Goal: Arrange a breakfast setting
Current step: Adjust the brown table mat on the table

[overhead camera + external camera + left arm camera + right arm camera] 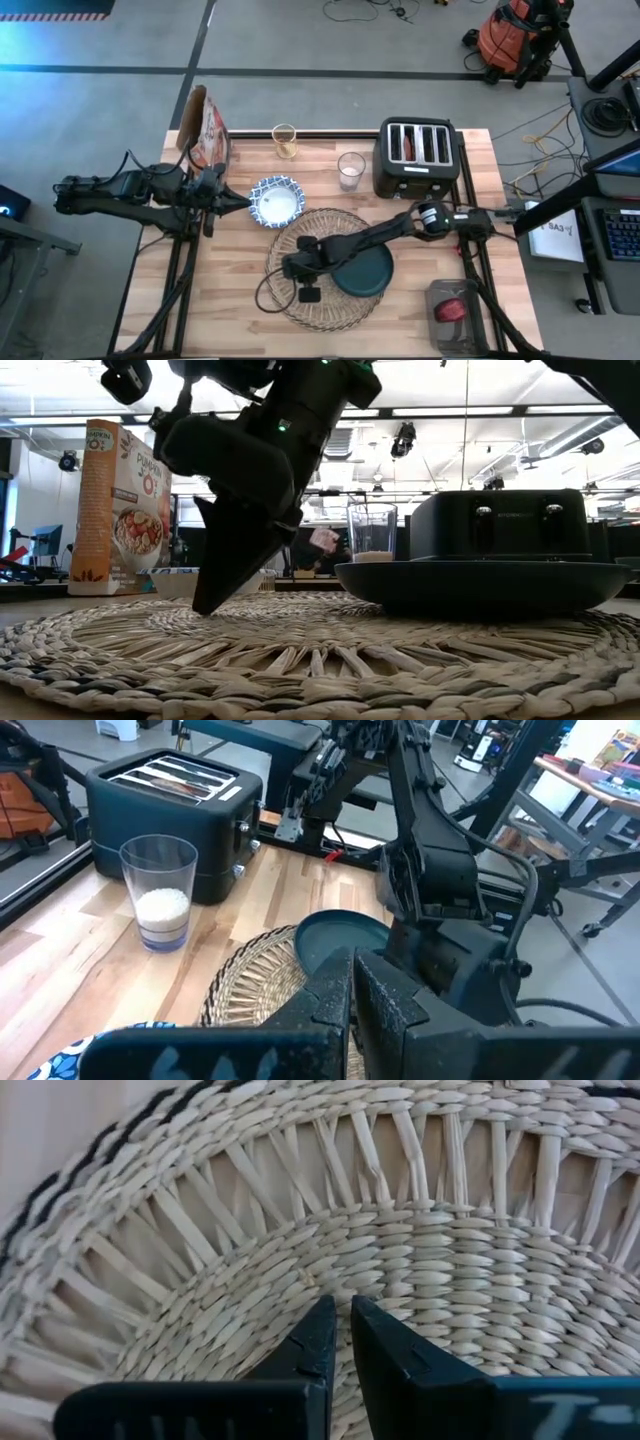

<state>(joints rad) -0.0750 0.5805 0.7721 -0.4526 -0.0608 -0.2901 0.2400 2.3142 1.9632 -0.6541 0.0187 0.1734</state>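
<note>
While closed, right end effector (pixel 340 1342) over placemat (pixel 300 300), plate (pixel 365 275) beside.

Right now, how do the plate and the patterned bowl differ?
The dark teal plate is plain and shallow, lying on the woven placemat. The blue-and-white bowl is patterned, deeper, and sits on bare wood beside the placemat, near the left gripper. Both are round and empty.

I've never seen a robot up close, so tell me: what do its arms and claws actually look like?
Both arms are black, jointed and slim, with dark cables running along them. The right arm has a silver ring at one joint. Each ends in a gripper, left gripper and right gripper, with two flat, tapering black fingers; small green lights glow on the right one's wrist housing.
</note>
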